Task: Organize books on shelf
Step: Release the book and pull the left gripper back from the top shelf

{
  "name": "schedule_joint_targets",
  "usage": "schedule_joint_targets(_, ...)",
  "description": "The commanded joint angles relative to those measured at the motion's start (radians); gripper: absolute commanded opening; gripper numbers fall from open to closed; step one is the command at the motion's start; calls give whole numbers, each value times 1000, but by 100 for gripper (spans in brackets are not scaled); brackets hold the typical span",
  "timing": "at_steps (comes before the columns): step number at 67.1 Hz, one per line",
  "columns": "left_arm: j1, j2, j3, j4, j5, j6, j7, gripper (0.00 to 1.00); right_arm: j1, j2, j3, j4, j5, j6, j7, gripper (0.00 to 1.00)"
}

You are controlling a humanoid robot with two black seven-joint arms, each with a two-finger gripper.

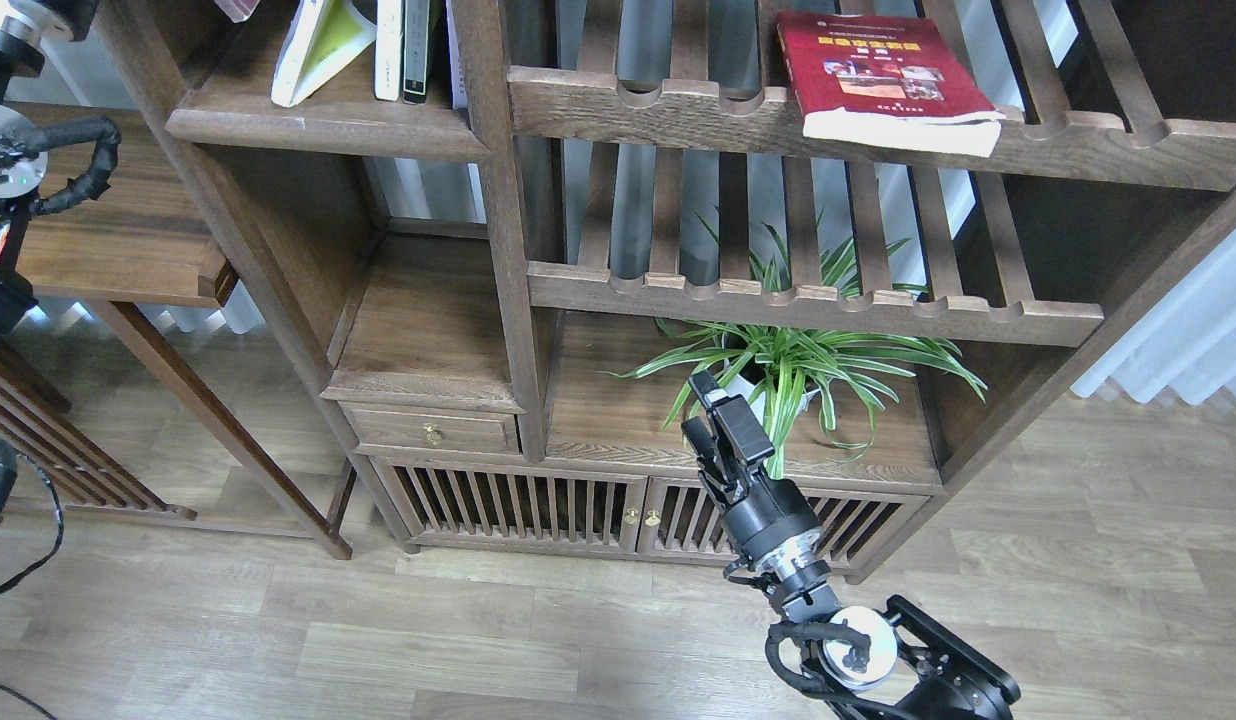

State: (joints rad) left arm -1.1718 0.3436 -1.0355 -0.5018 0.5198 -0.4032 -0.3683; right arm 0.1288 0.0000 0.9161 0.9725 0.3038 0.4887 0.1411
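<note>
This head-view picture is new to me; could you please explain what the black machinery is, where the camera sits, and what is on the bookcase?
The camera sits in a humanoid robot's head, looking forward and down at a dark wooden bookcase and the floor. The black jointed piece rising from the bottom is the robot's right arm; its far end is the right gripper, a two-finger clamp that holds nothing. Its fingers are too close to tell open from shut. Parts of the left arm show at the left edge, but its gripper is out of view.

A red book lies flat on the upper slatted rack, its corner past the front rail. On the solid shelf at upper left, a yellow-green book leans beside other upright books. A potted plant stands lower down, behind the gripper.
</note>
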Motion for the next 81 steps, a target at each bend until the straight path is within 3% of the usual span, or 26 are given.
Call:
schedule_joint_targets(1, -5, -21, 37, 6, 2, 1, 0, 4, 0, 0, 1, 2, 1, 0, 0, 98)
schedule_joint_targets(81, -52, -72, 144, 55, 149, 44, -8, 5, -38, 0, -5, 8, 0, 0, 0, 98)
